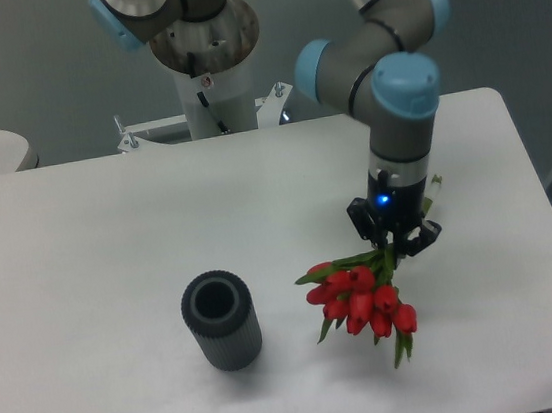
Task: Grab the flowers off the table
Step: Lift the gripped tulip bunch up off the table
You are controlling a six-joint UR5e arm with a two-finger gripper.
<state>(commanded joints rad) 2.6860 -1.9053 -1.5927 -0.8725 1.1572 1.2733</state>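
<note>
The flowers (360,295), a bunch of red tulips with green stems and leaves, hang with their heads pointing down toward the front. My gripper (395,248) is shut on the stems at the upper right of the bunch, pointing down at a slight tilt. The bunch appears lifted off the white table (90,249), with a faint shadow beneath it. My fingertips are mostly hidden by the gripper body and the leaves.
A dark grey ribbed cylinder (220,320) stands upright on the table, left of the flowers. The arm's base column (207,69) rises at the back edge. The table's right edge lies close to the gripper.
</note>
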